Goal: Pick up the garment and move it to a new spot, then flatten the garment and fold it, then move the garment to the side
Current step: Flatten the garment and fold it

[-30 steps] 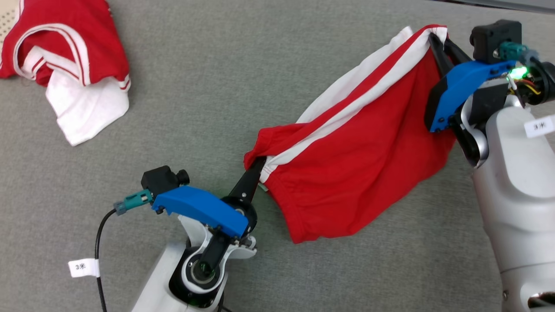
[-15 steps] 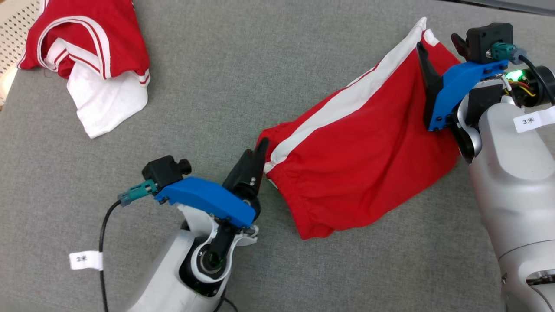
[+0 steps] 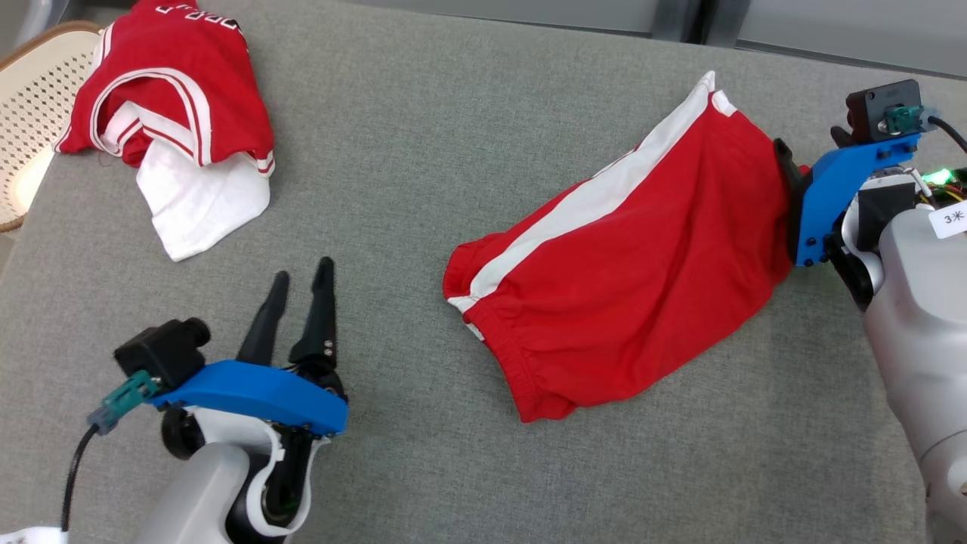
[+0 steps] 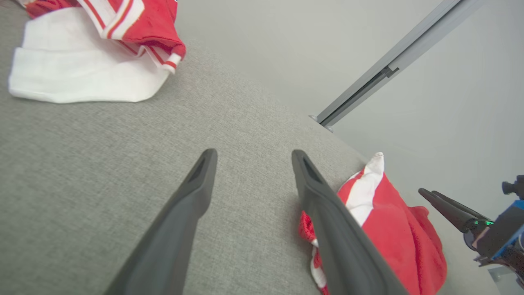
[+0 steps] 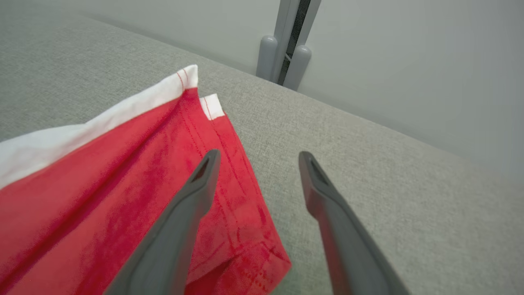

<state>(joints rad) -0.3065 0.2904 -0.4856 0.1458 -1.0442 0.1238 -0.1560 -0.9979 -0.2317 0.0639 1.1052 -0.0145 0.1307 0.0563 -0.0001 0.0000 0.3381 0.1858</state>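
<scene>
Both grippers have let go since a second ago: the red fabric shorts with a white side stripe (image 3: 627,287), then stretched between them, now lie slack on the grey woven tabletop (image 3: 423,151), right of centre in the head view, waistband toward the left. The left gripper (image 3: 303,269) has drawn back to the lower left, well apart from the waistband, its fingers spread and empty. The head camera has shifted too.

The right gripper (image 5: 258,155) is largely hidden in the head view behind its blue plastic bracket (image 3: 838,189); a single dark finger peeks out against the shorts' leg hem. The right wrist view shows it released, fingers parted, one over the red hem corner and the other over bare tabletop; whether the first touches the cloth I cannot tell. The left wrist view catches the shorts' waistband end partly behind its own right-hand finger, and the other arm's fingers at the far right edge.

A crumpled red and white jersey (image 3: 174,136) lies at the upper left, near a cream perforated panel with a brown rim (image 3: 30,136) cut off by the frame. White lettering along the jersey's top is cropped and unreadable. A white tag (image 3: 953,221) on the right forearm reads "3" followed by a character like 米, partly cut off.
</scene>
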